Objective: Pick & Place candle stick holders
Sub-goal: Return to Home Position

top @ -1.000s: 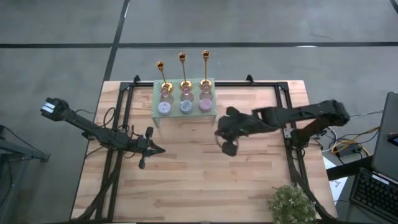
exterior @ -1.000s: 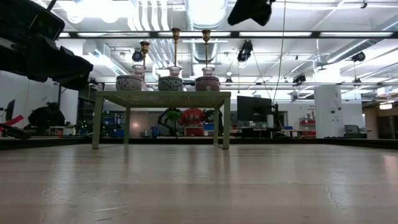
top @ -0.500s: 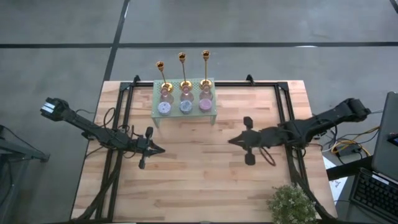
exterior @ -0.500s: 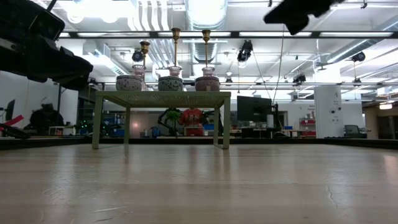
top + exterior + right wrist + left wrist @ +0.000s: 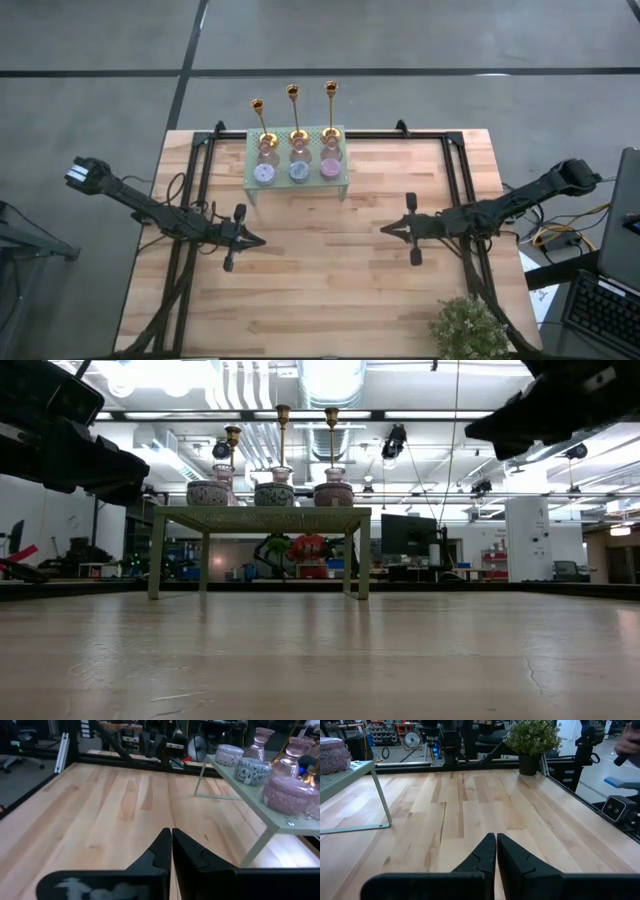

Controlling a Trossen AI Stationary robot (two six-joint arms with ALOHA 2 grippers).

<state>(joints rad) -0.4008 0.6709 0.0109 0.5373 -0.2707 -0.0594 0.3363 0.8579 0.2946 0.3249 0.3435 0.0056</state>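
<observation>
Now the left hand (image 5: 258, 240) and right hand (image 5: 388, 229) hung above the desk (image 5: 320, 295), tips facing each other, both pinched shut and empty. Beyond them, about equally near each, the candle holders (image 5: 298, 150) stood upright on the green rack (image 5: 340, 182).

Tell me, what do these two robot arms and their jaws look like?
The left arm and the right arm are both slim, jointed and matte black. The left one carries a pale patch at its outer end. Each arm ends in two black wedge-shaped jaws that taper to a narrow tip, with a pale marking visible on one of the right arm's jaws.
</observation>
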